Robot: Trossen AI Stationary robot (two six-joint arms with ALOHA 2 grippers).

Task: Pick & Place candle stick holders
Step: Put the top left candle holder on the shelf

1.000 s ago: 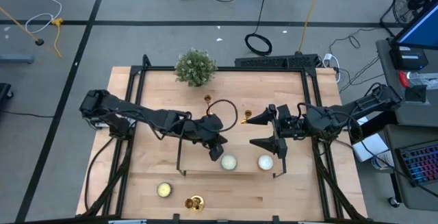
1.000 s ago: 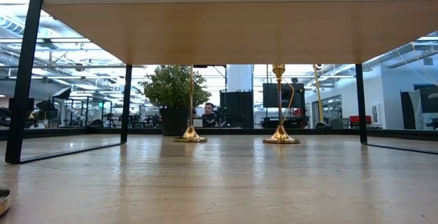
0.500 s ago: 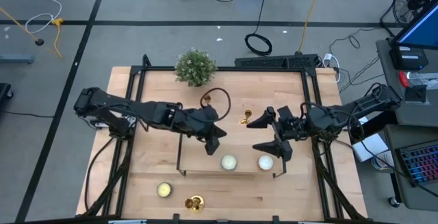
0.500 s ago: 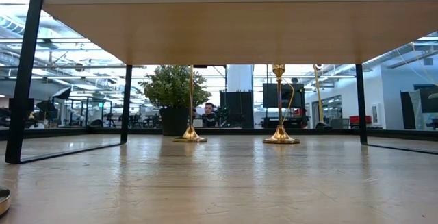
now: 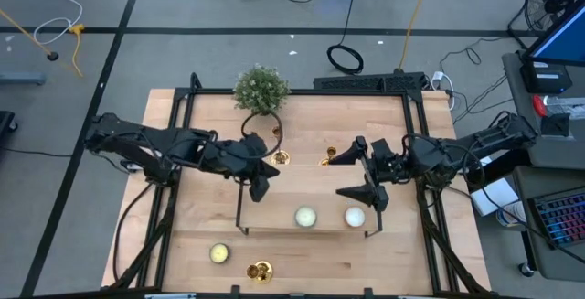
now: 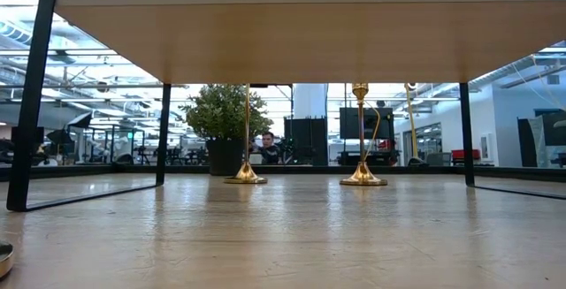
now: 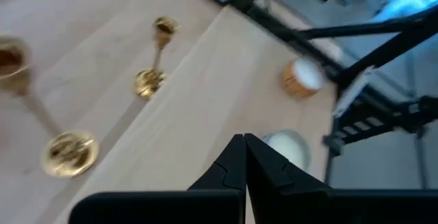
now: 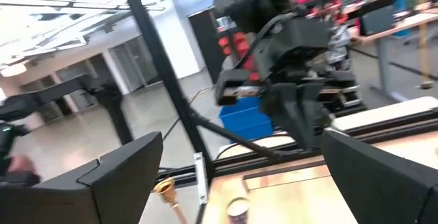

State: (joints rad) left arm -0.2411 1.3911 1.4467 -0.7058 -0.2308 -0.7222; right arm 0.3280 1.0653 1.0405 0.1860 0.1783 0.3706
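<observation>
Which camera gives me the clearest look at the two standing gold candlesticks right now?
The low view: both candlesticks stand full height, base to cup. The left wrist view shows them blurred and from an angle. The high view gives only small gold spots from above. The right wrist view catches just one gold top.

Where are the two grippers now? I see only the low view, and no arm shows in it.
Observer: The left gripper is shut and empty, over the left part of the small shelf.
Operator: And the right one?
Observer: The right gripper hangs open over the right part of the shelf and holds nothing.
Operator: I count two gold candlesticks. Is there a third?
Observer: Yes, a third gold candlestick is near the front edge of the table, beside a pale yellow candle.
</observation>
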